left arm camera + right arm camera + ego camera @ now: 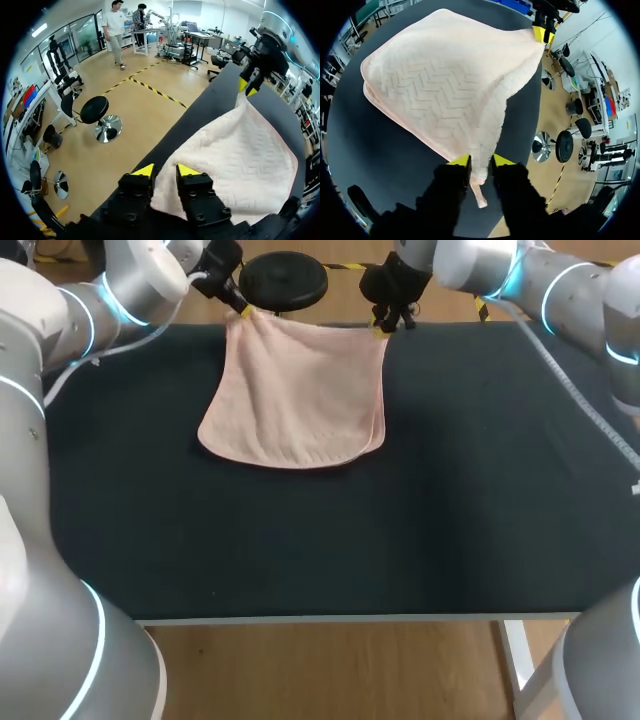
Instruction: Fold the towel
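A pale pink towel (295, 390) lies folded on the black table (300, 550), its rounded fold edge toward me. Both far corners are drawn up to the back edge. My left gripper (243, 310) is at the far left corner and my right gripper (383, 328) at the far right one. In the left wrist view the towel (240, 150) has its corner between the parted fingers of the left gripper (166, 170). In the right wrist view the towel (435, 85) runs as a narrow strip between the fingers of the right gripper (481, 160), also parted. Each wrist view shows the other gripper (247, 86) (543, 34) at the opposite corner.
Black cloth covers the table from the towel to the front edge (320, 618) and out to both sides. The grippers stand right at the table's back edge.
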`<state>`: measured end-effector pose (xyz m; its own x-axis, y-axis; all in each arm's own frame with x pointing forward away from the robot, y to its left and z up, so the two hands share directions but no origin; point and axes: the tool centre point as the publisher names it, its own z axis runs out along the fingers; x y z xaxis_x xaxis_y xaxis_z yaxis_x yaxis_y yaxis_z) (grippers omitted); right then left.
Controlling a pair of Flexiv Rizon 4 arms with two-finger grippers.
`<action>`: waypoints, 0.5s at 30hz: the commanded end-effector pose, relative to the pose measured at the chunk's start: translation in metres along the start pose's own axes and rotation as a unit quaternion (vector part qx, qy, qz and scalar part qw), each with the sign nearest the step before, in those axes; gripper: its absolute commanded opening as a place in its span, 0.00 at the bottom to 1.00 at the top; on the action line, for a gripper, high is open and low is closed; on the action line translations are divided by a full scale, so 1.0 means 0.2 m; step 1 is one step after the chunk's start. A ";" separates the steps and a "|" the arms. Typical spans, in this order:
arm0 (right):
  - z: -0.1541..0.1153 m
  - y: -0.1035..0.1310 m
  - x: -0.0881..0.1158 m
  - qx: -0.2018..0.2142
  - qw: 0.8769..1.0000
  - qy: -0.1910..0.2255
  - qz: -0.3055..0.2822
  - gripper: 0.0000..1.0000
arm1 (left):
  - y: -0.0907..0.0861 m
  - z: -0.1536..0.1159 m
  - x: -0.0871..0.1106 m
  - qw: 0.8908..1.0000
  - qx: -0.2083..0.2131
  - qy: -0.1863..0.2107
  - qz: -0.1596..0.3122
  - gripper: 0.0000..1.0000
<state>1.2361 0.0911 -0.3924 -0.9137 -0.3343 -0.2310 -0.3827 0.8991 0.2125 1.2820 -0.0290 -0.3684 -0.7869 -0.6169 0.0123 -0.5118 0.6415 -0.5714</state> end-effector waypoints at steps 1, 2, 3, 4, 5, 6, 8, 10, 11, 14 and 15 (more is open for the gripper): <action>0.04 -0.03 -0.10 -0.006 1.000 0.017 0.000 1.00 | -0.04 0.14 -0.10 1.000 -0.008 0.012 -0.001 1.00; 0.03 -0.03 -0.10 -0.006 1.000 0.016 0.000 1.00 | -0.05 0.13 -0.10 1.000 -0.006 0.011 -0.002 1.00; 0.02 -0.03 -0.09 -0.007 1.000 0.014 0.001 1.00 | -0.05 0.12 -0.10 1.000 -0.001 0.009 0.001 1.00; 0.02 -0.03 -0.09 -0.007 1.000 0.013 0.001 1.00 | -0.05 0.11 -0.10 1.000 -0.001 0.008 0.002 1.00; 0.01 -0.02 -0.09 -0.007 1.000 0.012 0.001 1.00 | -0.06 0.10 -0.10 1.000 0.000 0.009 0.003 1.00; 0.01 -0.02 -0.09 -0.008 1.000 0.011 0.002 1.00 | -0.06 0.09 -0.09 1.000 0.003 0.011 0.006 1.00; 0.00 -0.02 -0.09 -0.009 1.000 0.010 0.003 1.00 | -0.06 0.08 -0.09 1.000 0.004 0.011 0.006 1.00; -0.02 -0.01 -0.08 -0.013 1.000 0.006 0.004 1.00 | -0.06 0.08 -0.09 1.000 0.004 0.011 0.006 1.00; -0.02 -0.01 -0.08 -0.014 1.000 0.004 0.005 1.00 | -0.06 0.08 -0.09 1.000 0.004 0.011 0.006 1.00; -0.06 0.00 -0.07 -0.018 1.000 -0.004 0.007 1.00 | -0.06 0.08 -0.09 1.000 0.004 0.011 0.006 1.00; -0.06 0.00 -0.07 -0.018 1.000 -0.004 0.007 1.00 | -0.06 0.08 -0.09 1.000 0.004 0.011 0.006 1.00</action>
<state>1.2439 0.0953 -0.3806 -0.9167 -0.3111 -0.2508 -0.3715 0.8947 0.2481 1.2878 -0.0280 -0.3593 -0.7899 -0.6132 -0.0017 -0.4976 0.6427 -0.5825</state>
